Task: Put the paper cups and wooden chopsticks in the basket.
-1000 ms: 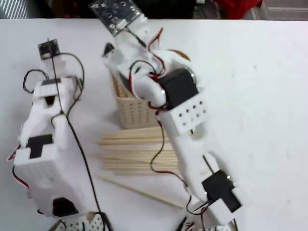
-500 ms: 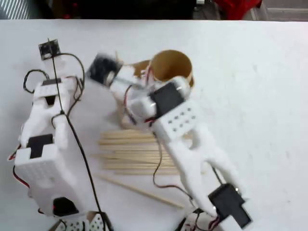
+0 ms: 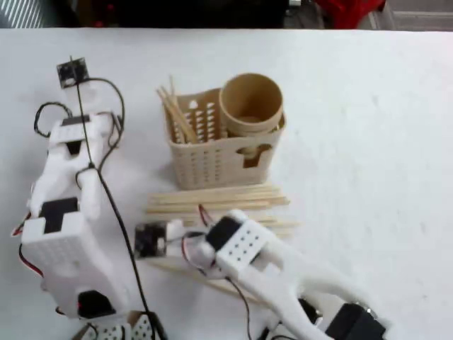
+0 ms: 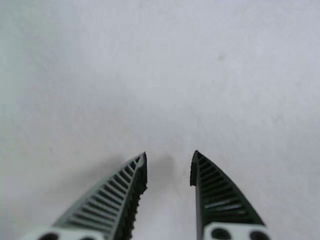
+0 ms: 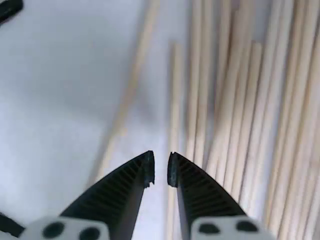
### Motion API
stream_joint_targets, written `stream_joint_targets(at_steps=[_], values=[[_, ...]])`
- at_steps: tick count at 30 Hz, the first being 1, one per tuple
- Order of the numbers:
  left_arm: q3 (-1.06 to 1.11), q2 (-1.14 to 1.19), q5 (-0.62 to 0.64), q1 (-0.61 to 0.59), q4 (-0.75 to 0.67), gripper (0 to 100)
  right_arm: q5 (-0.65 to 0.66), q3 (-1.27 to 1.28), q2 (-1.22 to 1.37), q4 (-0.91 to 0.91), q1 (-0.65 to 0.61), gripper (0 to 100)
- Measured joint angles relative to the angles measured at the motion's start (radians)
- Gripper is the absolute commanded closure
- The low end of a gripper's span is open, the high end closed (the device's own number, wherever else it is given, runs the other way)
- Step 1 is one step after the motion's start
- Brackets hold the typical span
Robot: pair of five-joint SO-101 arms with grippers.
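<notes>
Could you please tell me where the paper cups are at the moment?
In the high view the paper cups sit upright in the right part of the basket, next to the chopsticks standing in its left part.

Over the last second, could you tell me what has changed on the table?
The right gripper pulled back from above the basket and came down over the loose chopsticks, holding nothing. The left arm, the basket and its paper cups stayed put.

One basket (image 3: pixel 212 163), stacked cups (image 3: pixel 249 106), many chopsticks (image 3: pixel 212 202)
</notes>
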Motion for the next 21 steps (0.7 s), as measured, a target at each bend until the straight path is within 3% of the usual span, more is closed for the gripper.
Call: stream_joint_targets(at_steps=[4, 21], values=[[0.000, 0.000, 0.000, 0.000, 0.000, 84, 0.009, 0.012, -0.038, -0.002, -0.041, 86.1], [0.000, 0.000, 0.000, 0.000, 0.000, 84, 0.071, 0.084, 0.000, -0.040, -0.098, 86.1]])
